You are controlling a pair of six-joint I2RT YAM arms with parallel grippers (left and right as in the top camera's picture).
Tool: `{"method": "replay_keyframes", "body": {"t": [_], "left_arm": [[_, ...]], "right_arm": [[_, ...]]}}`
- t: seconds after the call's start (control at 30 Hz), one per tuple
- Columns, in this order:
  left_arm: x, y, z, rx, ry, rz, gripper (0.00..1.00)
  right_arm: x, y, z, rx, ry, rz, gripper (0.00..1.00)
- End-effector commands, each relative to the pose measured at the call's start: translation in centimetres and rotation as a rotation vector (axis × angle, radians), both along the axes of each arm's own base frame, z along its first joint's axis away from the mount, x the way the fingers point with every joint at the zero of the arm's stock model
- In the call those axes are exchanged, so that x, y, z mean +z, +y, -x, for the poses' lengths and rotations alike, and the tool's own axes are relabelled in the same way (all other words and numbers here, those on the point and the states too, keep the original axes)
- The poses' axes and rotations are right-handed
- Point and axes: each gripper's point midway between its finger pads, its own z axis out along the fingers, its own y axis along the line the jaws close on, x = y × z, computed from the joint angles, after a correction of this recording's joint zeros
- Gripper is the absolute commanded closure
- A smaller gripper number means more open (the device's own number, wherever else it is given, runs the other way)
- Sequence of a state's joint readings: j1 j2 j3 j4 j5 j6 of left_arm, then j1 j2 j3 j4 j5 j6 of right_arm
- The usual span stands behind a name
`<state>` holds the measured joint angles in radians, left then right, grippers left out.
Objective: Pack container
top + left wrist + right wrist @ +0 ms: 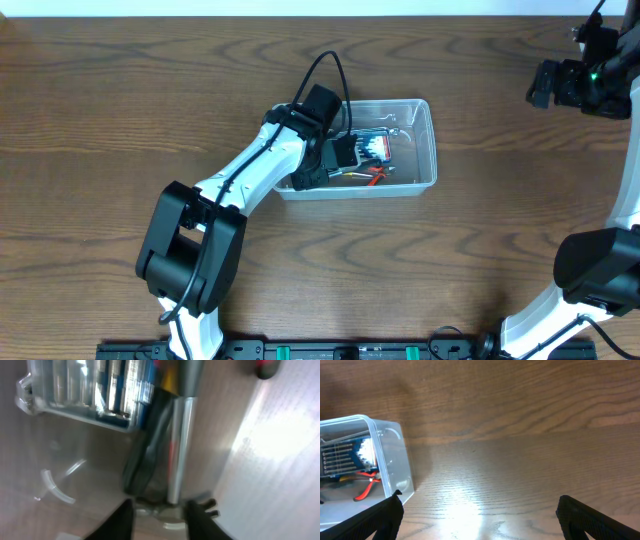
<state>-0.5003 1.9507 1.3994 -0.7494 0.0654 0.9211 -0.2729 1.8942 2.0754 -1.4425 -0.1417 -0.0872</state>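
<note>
The wooden table (pixel 120 110) fills the overhead view. Of the 2 arms, the white left arm (pixel 245 175) stretches from its base at the near edge up to the middle of the table, while the right arm (pixel 600 265) stands along the right edge with its wrist over the far right corner, well apart from everything else. The container (pixel 430 140) sits at the middle of the table, its long side running left to right, and the left arm's wrist hangs over its left end. The right gripper (pixel 480 520) is spread wide over bare wood with nothing between its fingers, the container off to its left in the wrist view. The left gripper (pixel 160 517) is down inside the container, its 2 fingers (pixel 122 520) parted wider than the metal shaft (pixel 177 450) whose end lies between them; the blur hides whether either finger touches it. A clear case with a blue backing (pixel 372 146) lies in the container, and red-handled pliers (pixel 376 176) lie by the near wall.
</note>
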Motion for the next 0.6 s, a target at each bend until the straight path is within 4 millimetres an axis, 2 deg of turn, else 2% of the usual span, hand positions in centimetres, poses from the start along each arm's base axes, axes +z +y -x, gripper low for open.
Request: {"method": "replay_keyframes", "body": {"t": [0.0,0.03,0.07,0.1,0.2,0.3,0.43,0.5,0.57], "left_arm": [[0.1,-0.2,-0.6,0.002,-0.021,0.004,0.51],[0.1,-0.3,-0.7,0.003,-0.023,0.006,0.43],[0.1,-0.3,-0.7,0.006,-0.023,0.007,0.18],[0.2,-0.3,-0.7,0.019,-0.024,0.011,0.02],[1.1,-0.5,-1.2,0.079,-0.042,0.035,0.02],[3.8,-1.0,-2.5,0.187,-0.095,0.097,0.02],[10.1,-0.9,-5.2,0.405,-0.2,0.242,0.02],[13.6,-0.1,-6.1,0.509,-0.251,0.321,0.02],[16.8,1.1,-6.5,0.615,-0.291,0.394,0.02]], "right_arm": [[-0.2,-0.2,0.0,-0.002,0.005,0.003,0.01],[-0.2,-0.2,0.1,-0.002,0.007,0.002,0.01],[-0.2,-0.2,0.1,-0.002,0.009,0.001,0.01],[-0.2,-0.1,0.1,-0.001,0.01,-0.002,0.01],[0.0,0.5,-0.2,0.011,-0.01,-0.039,0.01],[0.3,1.0,-1.1,0.026,-0.052,-0.066,0.01],[1.2,1.5,-2.1,0.026,-0.094,-0.022,0.01],[2.0,1.9,-2.9,0.039,-0.123,0.062,0.01],[3.4,3.2,-4.5,0.071,-0.197,0.135,0.01]]}}
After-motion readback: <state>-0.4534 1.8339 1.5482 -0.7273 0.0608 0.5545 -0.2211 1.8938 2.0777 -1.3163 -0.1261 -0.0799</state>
